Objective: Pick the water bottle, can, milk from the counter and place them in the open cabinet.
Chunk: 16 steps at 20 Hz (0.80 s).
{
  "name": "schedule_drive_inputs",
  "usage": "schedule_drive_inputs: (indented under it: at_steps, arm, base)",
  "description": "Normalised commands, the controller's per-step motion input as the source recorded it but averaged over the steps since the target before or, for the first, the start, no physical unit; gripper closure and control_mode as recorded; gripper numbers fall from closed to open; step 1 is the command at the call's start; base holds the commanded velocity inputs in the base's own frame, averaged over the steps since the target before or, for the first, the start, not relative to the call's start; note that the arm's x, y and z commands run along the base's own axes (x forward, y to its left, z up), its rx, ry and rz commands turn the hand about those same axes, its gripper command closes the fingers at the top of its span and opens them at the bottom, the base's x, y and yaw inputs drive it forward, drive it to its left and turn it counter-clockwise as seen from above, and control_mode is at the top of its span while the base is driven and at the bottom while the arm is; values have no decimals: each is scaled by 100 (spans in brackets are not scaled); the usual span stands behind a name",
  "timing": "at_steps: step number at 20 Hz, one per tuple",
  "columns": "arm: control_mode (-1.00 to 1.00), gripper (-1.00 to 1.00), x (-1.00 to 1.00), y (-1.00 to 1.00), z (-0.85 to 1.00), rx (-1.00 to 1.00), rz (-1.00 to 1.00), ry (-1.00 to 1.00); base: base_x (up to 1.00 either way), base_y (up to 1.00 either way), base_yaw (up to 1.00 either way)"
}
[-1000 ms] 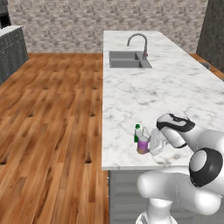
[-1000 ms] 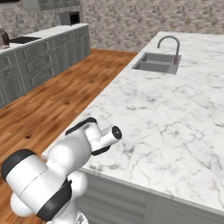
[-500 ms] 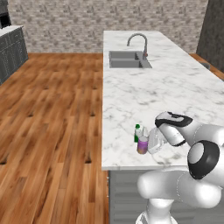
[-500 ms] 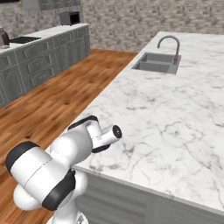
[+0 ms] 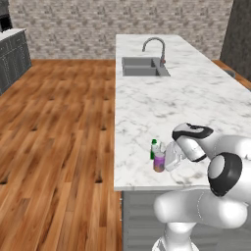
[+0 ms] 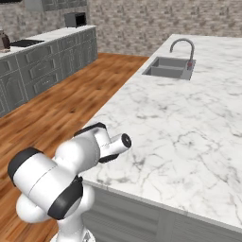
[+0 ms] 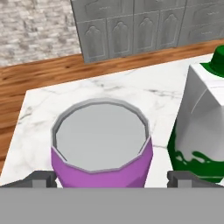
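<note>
Place: rendered home kitchen | Evidence: long white marble counter (image 5: 196, 98) with grey veins, inset grey steel sink (image 5: 143, 66) and curved faucet (image 5: 154, 45) | grey arched-panel cabinets (image 6: 42, 66) | brown wooden plank floor (image 5: 59, 137) | grey stone-brick wall (image 5: 122, 17)

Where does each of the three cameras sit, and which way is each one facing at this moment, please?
Left base view: behind the arm's left, looking forward over the counter to the sink; arm lower right, beside the can and milk.
Right base view: behind the arm's right, same counter and sink; arm lower left.
Hand view: on the hand, looking along the open end effector at the can, milk alongside; fingertips at the bottom.
Shared: both base views show counter and sink.
</note>
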Motion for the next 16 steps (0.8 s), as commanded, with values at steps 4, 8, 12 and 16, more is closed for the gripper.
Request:
schedule_drive_inputs:
  at_steps: [4, 8, 12, 16]
  arm:
    - [-100, -100, 0, 0, 0, 0, 0, 0]
    - [-100, -100, 0, 0, 0, 0, 0, 0]
    - [-100, 100, 0, 0, 0, 0, 0, 0]
    - [-100, 100, 0, 0, 0, 0, 0, 0]
  base:
    - [0, 0, 0]
    - [0, 0, 0]
    - [0, 0, 0]
    - [0, 0, 0]
